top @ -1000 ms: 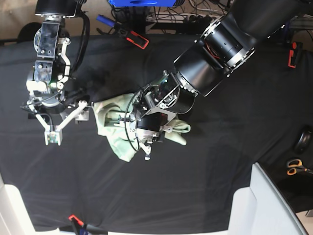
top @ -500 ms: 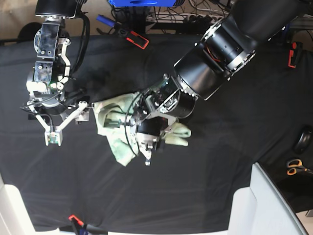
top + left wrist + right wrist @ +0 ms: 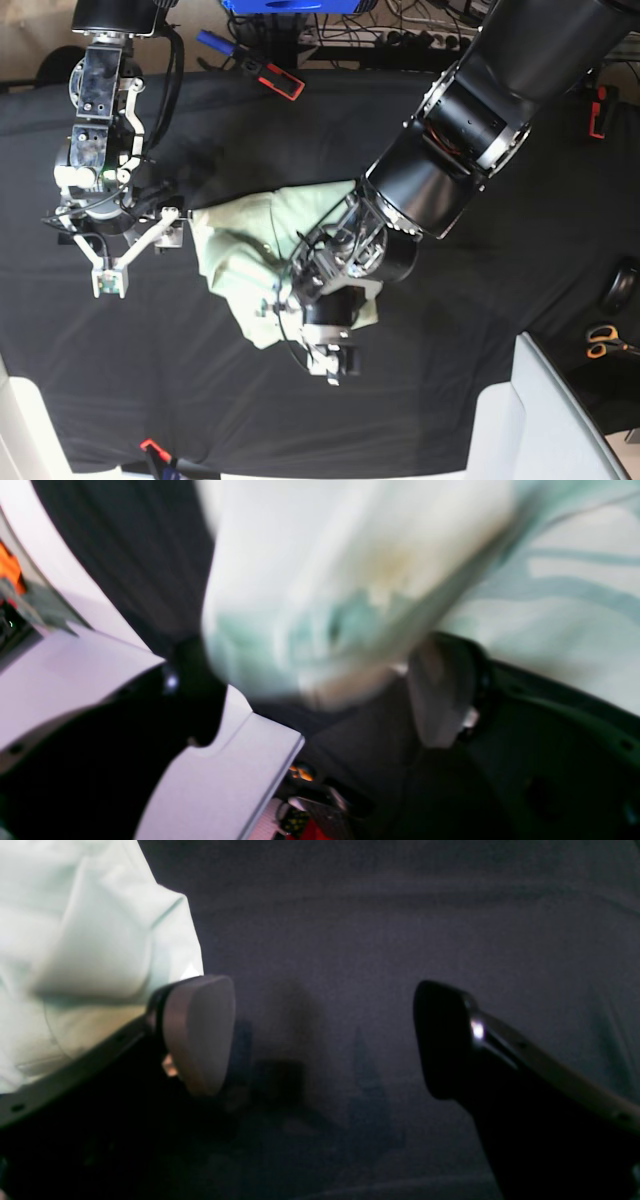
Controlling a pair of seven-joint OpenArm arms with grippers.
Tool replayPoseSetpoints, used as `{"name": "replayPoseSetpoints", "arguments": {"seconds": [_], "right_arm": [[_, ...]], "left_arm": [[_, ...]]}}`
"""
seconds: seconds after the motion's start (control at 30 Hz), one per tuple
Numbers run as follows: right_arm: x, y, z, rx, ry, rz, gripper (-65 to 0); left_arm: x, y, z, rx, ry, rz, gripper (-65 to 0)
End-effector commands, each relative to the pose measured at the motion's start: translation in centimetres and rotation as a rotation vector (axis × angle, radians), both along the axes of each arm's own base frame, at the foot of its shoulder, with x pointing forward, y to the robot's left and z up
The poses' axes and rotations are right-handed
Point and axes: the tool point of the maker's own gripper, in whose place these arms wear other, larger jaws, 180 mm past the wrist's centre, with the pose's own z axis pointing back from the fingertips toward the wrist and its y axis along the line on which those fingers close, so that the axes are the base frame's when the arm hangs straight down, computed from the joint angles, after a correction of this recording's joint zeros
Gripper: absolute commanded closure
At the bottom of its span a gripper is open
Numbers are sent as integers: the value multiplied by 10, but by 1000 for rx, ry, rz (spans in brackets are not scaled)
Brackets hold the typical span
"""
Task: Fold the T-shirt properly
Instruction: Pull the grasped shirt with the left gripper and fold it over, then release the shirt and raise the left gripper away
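The pale mint T-shirt [image 3: 240,255] lies crumpled in the middle of the black cloth. My left gripper [image 3: 318,340] hangs over its front right edge, jaws wide apart. The left wrist view is blurred: a bunch of T-shirt [image 3: 350,570] fills the top, just beyond the left gripper [image 3: 320,705], with neither finger pressed on it. My right gripper [image 3: 140,256] stands open at the shirt's left edge. In the right wrist view only black cloth lies between the right gripper's [image 3: 320,1040] fingers, with the T-shirt [image 3: 75,940] beside the left finger [image 3: 200,1035].
Scissors [image 3: 601,342] lie at the right edge. A white surface [image 3: 545,420] sits at the front right corner. Red-and-black clamps [image 3: 282,80] rest at the back, another clamp [image 3: 598,110] at the far right. The black table cover [image 3: 500,260] stretches all around.
My left gripper has opened and moved toward the front of the table. The shirt fold it held has dropped and spread toward the front. The right arm has not moved.
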Motion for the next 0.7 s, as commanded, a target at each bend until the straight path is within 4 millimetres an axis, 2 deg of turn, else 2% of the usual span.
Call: {"name": "replayPoseSetpoints", "arguments": {"seconds": [0.0,0.2,0.33,0.47,0.5,0.57,0.63,0.67], "right_arm": [[10,1,11,-2,-47,5,-527],[9,2,11,1,-46,4,-527],[9,1,10,0,-43,4,-527],[9,1,10,-2,-41,7,-527],[9,1,10,-2,-41,7,-527],[8,2,10,-1,-39,13,-527],[8,12,9,2,-31,66,-527],[6,19,7,4,-22,102,-527]], "left_arm": [[18,-2,21,-7,-59,10,-571],[31,2,35,-44,-85,56,-586],[46,3,64,-97,-154,93,-586],[59,14,108,-177,-263,182,-571],[59,18,119,-207,-293,206,-537],[56,30,132,-270,-339,260,-385],[50,47,136,-300,-365,315,-175],[45,63,133,-297,-371,354,-59]]}}
